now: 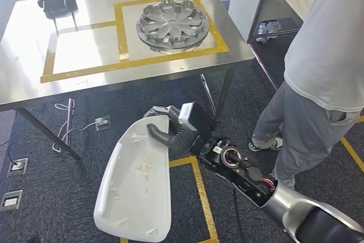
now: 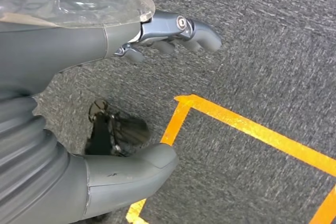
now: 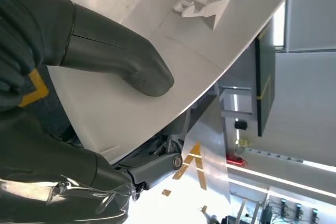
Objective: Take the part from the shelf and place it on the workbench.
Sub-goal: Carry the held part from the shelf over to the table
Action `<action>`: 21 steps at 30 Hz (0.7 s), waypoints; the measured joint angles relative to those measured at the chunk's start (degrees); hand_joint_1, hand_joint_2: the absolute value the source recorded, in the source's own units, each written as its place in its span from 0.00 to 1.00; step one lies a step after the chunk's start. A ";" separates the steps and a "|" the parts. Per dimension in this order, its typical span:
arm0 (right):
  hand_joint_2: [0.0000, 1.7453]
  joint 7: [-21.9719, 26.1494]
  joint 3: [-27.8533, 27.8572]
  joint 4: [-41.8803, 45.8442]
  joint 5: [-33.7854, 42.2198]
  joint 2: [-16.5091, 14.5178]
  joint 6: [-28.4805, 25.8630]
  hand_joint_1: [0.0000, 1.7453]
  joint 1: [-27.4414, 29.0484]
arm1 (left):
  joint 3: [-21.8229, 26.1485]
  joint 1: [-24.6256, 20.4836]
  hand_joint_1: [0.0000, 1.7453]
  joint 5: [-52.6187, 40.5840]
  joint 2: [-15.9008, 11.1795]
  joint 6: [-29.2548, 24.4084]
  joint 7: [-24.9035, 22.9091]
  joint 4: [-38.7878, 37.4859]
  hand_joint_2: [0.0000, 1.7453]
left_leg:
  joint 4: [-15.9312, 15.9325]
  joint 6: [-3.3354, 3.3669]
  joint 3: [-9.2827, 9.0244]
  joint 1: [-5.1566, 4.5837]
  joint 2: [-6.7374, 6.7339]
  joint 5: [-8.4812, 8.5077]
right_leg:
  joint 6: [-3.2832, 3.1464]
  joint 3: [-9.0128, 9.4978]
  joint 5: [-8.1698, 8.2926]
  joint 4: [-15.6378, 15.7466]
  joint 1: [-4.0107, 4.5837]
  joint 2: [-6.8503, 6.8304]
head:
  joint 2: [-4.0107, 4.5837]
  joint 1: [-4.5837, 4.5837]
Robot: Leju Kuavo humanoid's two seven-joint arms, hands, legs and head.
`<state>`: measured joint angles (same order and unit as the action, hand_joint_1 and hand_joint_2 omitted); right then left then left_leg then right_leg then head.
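One large white curved plastic panel (image 1: 137, 186) was in view, along with one round silver hubcap (image 1: 172, 25), one black moulded part on thin legs (image 1: 58, 3), one long stainless steel workbench (image 1: 25, 78) and one person in a white shirt and grey trousers (image 1: 317, 78); three square floor sockets (image 1: 17, 167) showed on the dark carpet
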<state>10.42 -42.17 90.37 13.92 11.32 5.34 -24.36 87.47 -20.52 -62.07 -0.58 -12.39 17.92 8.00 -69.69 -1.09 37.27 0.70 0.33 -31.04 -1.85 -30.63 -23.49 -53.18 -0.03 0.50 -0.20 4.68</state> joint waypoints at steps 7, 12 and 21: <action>1.00 -1.79 0.57 2.30 -0.37 1.11 -1.45 1.00 1.77 | 0.00 -0.07 0.00 -0.71 0.04 -0.52 -0.34 0.00 1.00 | 14.18 0.54 -0.24 0.08 -0.33 10.12 | 1.19 3.67 -4.05 -0.32 0.21 0.32 | 0.00 -0.42; 1.00 -1.96 0.98 3.98 -0.48 2.20 -1.73 1.00 2.31 | 0.00 -0.39 0.00 -0.90 0.37 -0.67 -0.50 0.00 1.00 | 15.32 2.34 -1.79 0.06 -0.25 9.94 | 2.62 2.20 -4.86 -4.74 0.14 0.25 | 0.00 -0.13; 1.00 -2.04 1.28 5.44 -0.54 3.56 -1.97 1.00 3.11 | 0.00 -0.62 0.00 -1.09 0.70 -1.11 -0.56 0.00 1.00 | 15.39 2.55 -7.23 -0.17 0.15 5.72 | 2.53 -4.87 -2.14 -6.11 0.16 -0.01 | 0.00 0.74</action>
<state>8.38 -40.88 95.80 13.38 14.88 3.37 -21.26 87.47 -21.14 -63.16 0.13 -13.50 17.37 8.00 -54.30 1.46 30.05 0.52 0.48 -25.33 0.68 -35.50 -25.63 -59.29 0.13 0.48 -0.20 5.41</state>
